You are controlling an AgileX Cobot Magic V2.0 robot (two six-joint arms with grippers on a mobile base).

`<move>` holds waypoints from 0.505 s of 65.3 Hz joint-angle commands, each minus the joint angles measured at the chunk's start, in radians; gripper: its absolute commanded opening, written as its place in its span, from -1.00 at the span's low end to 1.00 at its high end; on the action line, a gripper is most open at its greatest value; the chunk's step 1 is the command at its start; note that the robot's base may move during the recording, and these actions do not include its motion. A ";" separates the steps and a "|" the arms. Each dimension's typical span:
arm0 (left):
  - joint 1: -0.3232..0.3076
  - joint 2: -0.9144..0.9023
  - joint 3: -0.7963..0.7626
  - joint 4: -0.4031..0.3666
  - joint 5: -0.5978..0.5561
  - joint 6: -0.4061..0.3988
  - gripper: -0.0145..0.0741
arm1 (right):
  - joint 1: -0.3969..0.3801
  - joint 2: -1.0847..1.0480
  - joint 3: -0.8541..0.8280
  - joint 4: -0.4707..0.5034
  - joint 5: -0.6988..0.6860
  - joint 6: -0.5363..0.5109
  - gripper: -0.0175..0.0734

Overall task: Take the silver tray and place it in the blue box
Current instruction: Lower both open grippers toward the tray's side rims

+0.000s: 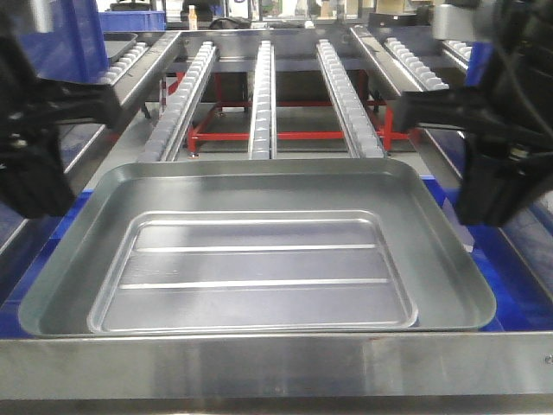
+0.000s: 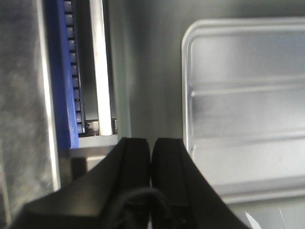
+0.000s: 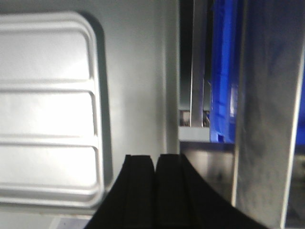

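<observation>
Exterior front-facing view: I see the silver tray (image 1: 255,277) lying flat inside the wider grey tray (image 1: 259,177), close to its front wall, with its ribs running side to side.
Left side: the left gripper (image 2: 151,145) has its fingers pressed together with nothing between them. It sits over grey floor just beside the silver tray's left end.
Right side: the right gripper (image 3: 155,162) is likewise clenched and empty, beside the tray's right end.
Destination: I take the ribbed blue wall at upper left for the blue box (image 1: 69,47). More blue plastic (image 1: 518,298) shows under both sides of the grey tray, and I cannot tell whether that is the same box.
Step in hand: I judge this as the approach; nothing is grasped and the task is barely begun.
Risk, jaws: if I descend with them closed, the fingers will only press on metal, so they must open first.
Risk, rim: the rim is low and shiny, so a shallow bite could slip off.
Risk, nesting: near the front wall a finger could pinch the grey tray's wall as well and drag both trays.
Risk, lift: if the arms rise unevenly, the tray will tilt and could slide out of one grip.
</observation>
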 commanded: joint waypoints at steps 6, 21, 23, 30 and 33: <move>-0.006 0.032 -0.064 -0.077 -0.036 -0.013 -0.69 | 0.000 -0.012 -0.050 -0.022 -0.078 0.004 -0.45; -0.006 0.075 -0.066 -0.166 -0.039 -0.013 -0.69 | 0.000 -0.010 -0.050 -0.022 -0.084 0.004 -0.45; -0.006 0.075 -0.066 -0.166 -0.039 -0.013 -0.69 | 0.000 -0.010 -0.050 -0.022 -0.084 0.004 -0.45; -0.006 0.077 -0.066 -0.168 -0.039 -0.013 -0.69 | 0.000 -0.009 -0.050 -0.022 -0.083 0.004 -0.45; -0.006 0.077 -0.066 -0.171 -0.039 -0.013 -0.69 | 0.000 -0.009 -0.050 -0.022 -0.083 0.004 -0.45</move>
